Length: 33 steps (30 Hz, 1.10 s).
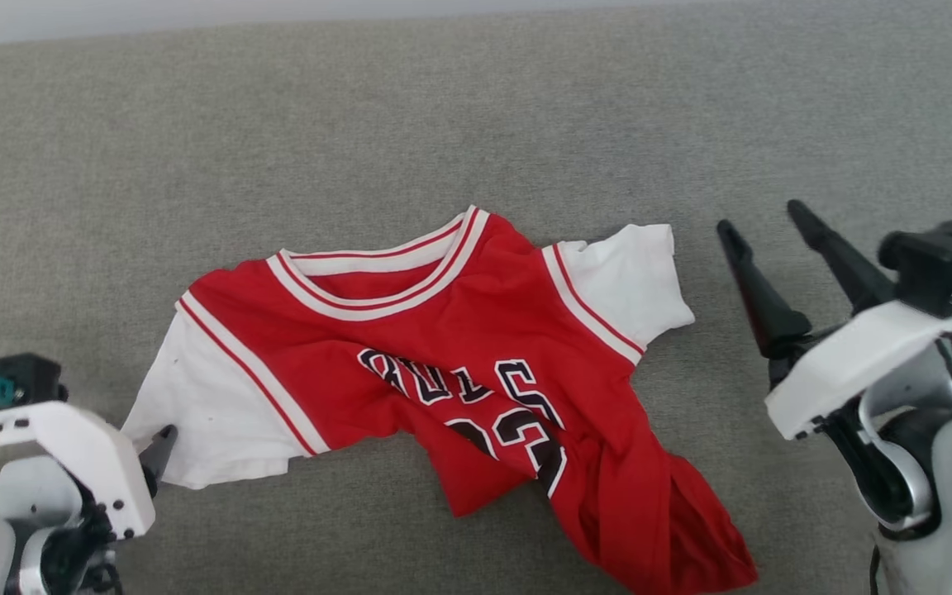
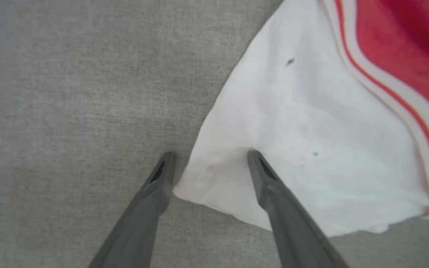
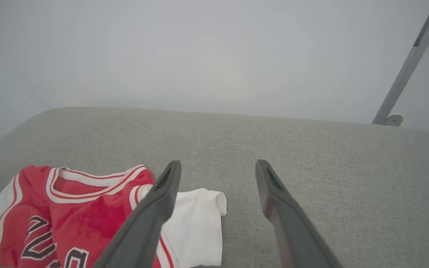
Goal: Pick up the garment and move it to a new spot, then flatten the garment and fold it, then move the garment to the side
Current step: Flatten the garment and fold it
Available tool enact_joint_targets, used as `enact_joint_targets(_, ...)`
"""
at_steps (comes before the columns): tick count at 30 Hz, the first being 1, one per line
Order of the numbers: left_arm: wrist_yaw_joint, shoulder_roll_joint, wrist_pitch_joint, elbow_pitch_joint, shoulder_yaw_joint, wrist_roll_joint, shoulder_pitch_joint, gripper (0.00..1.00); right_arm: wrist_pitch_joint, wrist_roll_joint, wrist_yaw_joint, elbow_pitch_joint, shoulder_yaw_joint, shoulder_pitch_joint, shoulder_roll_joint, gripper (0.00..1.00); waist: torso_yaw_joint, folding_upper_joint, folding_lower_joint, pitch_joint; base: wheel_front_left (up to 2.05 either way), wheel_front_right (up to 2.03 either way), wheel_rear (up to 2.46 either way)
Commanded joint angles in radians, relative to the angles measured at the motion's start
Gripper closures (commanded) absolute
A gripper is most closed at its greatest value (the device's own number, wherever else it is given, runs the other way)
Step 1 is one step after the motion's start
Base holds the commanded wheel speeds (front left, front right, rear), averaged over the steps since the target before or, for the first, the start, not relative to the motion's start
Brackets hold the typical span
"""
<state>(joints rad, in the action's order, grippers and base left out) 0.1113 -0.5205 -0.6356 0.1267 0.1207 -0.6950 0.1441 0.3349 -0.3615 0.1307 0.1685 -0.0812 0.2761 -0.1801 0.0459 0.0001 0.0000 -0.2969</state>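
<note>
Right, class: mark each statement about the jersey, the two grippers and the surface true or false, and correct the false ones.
1. The left gripper has open jaws straddling a corner of the jersey's white sleeve. True.
2. The right gripper is shut on the jersey. False: its jaws are open, apart from the jersey, above the grey fabric surface.
3. The jersey lies flat and smooth. False: its lower red part is bunched and twisted.
4. The striped neckline lies on the side of the jersey away from the robot. True.

Open grey fabric surface [image 1: 476, 124] around the garment [image 1: 443, 330]
</note>
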Motion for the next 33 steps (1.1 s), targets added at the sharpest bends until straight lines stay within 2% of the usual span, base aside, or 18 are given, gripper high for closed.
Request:
enact_joint_targets(1, -0.001, 0.018, -0.05, 0.025, 0.036, -0.015, 0.022, 0.0, 0.022, -0.008, 0.0, -0.039, -0.017, 0.027, -0.018, 0.0, -0.008, -0.0001, 0.0, -0.008, 0.0, 0.0, 0.0)
enact_joint_targets(3, -0.003, 0.02, -0.072, 0.031, 0.045, -0.02, 0.035, 0.0, 0.037, -0.02, 0.0, -0.061, -0.029, 0.039, -0.024, 0.0, -0.012, -0.0001, 0.0, -0.011, 0.0, 0.0, 0.0)
enact_joint_targets(4, -0.013, 0.021, -0.093, 0.035, 0.06, -0.019, 0.047, 0.39, 0.055, -0.031, 0.0, -0.084, -0.041, 0.053, -0.027, 0.0, -0.015, -0.0001, 0.0, -0.014, 0.0, 0.0, 0.0)
enact_joint_targets(5, -0.021, 0.022, -0.114, 0.038, 0.077, -0.017, 0.061, 1.0, 0.075, -0.034, 0.0, -0.111, -0.046, 0.069, -0.038, 0.0, -0.02, -0.0001, 0.0, -0.018, 0.0, 0.0, 0.0)
enact_joint_targets(14, -0.045, 0.049, -0.175, 0.043, 0.146, 0.001, 0.181, 1.0, 0.283, -0.091, 0.0, -0.333, -0.136, 0.238, -0.102, 0.0, -0.078, -0.0001, 0.0, -0.055, 0.0, 0.0, 0.0)
enact_joint_targets(21, -0.05, 0.083, -0.166, 0.059, 0.17, 0.003, 0.224, 1.0, 0.425, -0.117, 0.0, -0.473, -0.184, 0.331, -0.119, 0.0, -0.122, -0.0001, 0.0, -0.08, 0.0, 0.0, 0.0)
enact_joint_targets(28, -0.053, 0.105, -0.146, 0.081, 0.177, -0.004, 0.25, 1.0, 0.551, -0.171, 0.001, -0.618, -0.31, 0.356, -0.116, 0.0, -0.144, -0.0001, 0.0, -0.094, 0.0, 0.0, 0.0)
enact_joint_targets(29, -0.053, 0.107, -0.145, 0.087, 0.179, -0.004, 0.253, 1.0, 0.561, -0.185, 0.003, -0.627, -0.325, 0.356, -0.118, 0.57, -0.146, -0.0001, 0.0, -0.093, 0.0, 0.0, 0.0)
enact_joint_targets(30, -0.053, 0.108, -0.141, 0.091, 0.177, -0.004, 0.259, 1.0, 0.561, -0.196, 0.003, -0.629, -0.332, 0.36, -0.123, 1.0, -0.148, -0.0001, 0.0, -0.092, 0.0, 0.0, 0.0)
enact_joint_targets(33, -0.059, 0.102, -0.139, 0.093, 0.166, -0.012, 0.282, 1.0, 0.546, -0.23, 0.002, -0.61, -0.333, 0.389, -0.152, 1.0, -0.147, -0.0001, 0.0, -0.082, 0.0, 0.0, 0.0)
